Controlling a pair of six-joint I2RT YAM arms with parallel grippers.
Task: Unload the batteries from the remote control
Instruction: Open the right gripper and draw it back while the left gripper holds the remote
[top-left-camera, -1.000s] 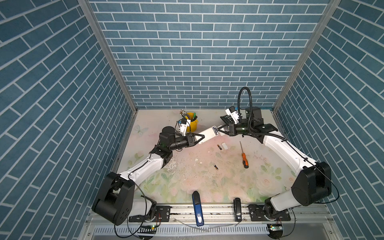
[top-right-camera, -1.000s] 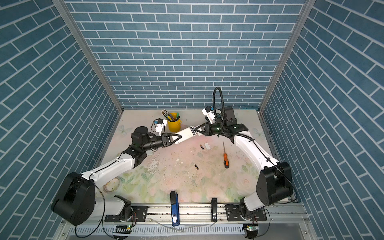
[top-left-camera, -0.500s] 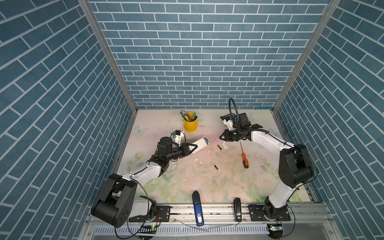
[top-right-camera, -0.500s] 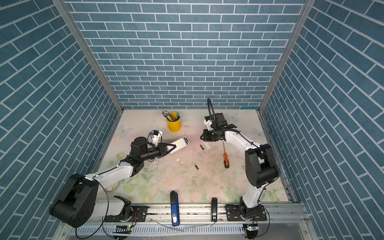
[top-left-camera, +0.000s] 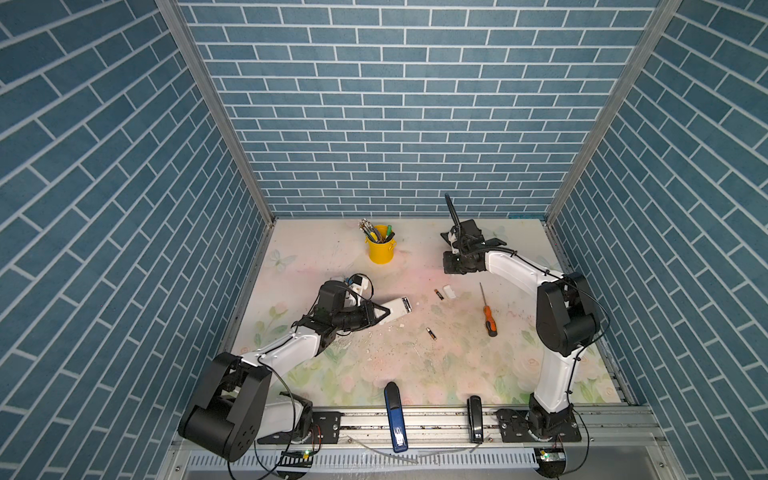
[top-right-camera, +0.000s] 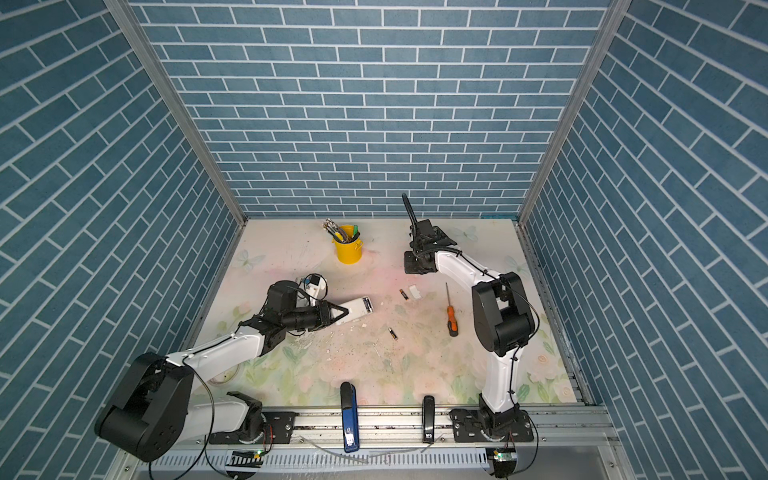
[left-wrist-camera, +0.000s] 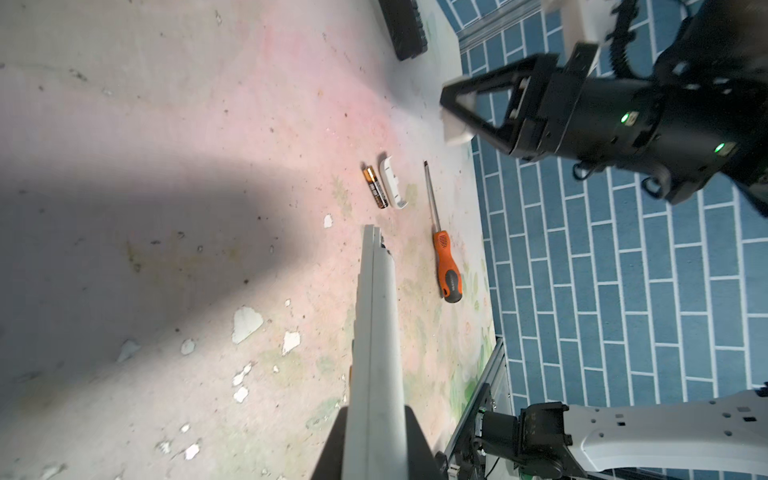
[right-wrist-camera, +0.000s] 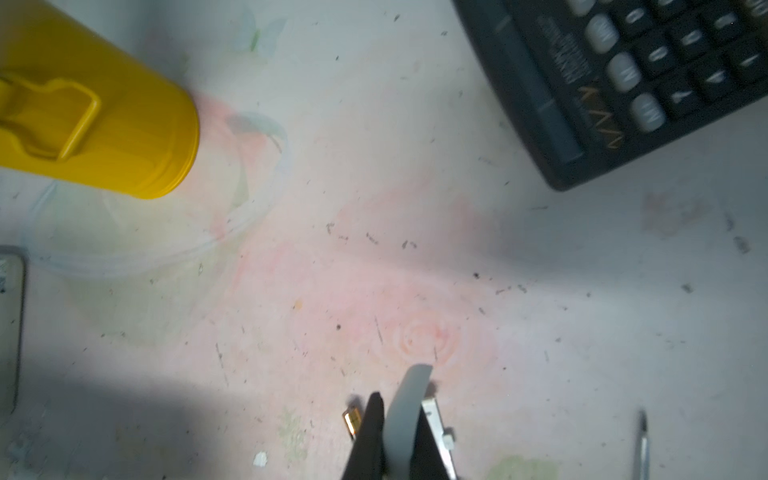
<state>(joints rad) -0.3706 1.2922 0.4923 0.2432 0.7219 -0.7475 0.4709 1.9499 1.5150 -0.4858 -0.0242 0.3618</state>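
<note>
My left gripper (top-left-camera: 376, 318) (left-wrist-camera: 374, 411) is shut on the white remote control (top-left-camera: 395, 309) (left-wrist-camera: 374, 316), holding it low over the mat at centre left. One of the batteries (top-left-camera: 438, 294) (left-wrist-camera: 375, 187) lies beside a white cover (top-left-camera: 449, 291) (left-wrist-camera: 392, 183). A second battery (top-left-camera: 431, 333) lies nearer the front. My right gripper (top-left-camera: 454, 268) (right-wrist-camera: 401, 403) hangs above that first battery, pointing down, shut on another white cover (left-wrist-camera: 455, 129) (right-wrist-camera: 409, 399). I cannot tell whether batteries are inside the remote.
An orange-handled screwdriver (top-left-camera: 488, 316) lies right of the batteries. A yellow cup of tools (top-left-camera: 380, 249) stands at the back. A dark calculator (right-wrist-camera: 623, 83) lies near the right gripper. A blue stapler (top-left-camera: 395, 415) and a black one (top-left-camera: 473, 419) rest on the front rail.
The grippers were together at the raised remote. The left has drawn back and down with the remote. The right has moved down with a white cover.
</note>
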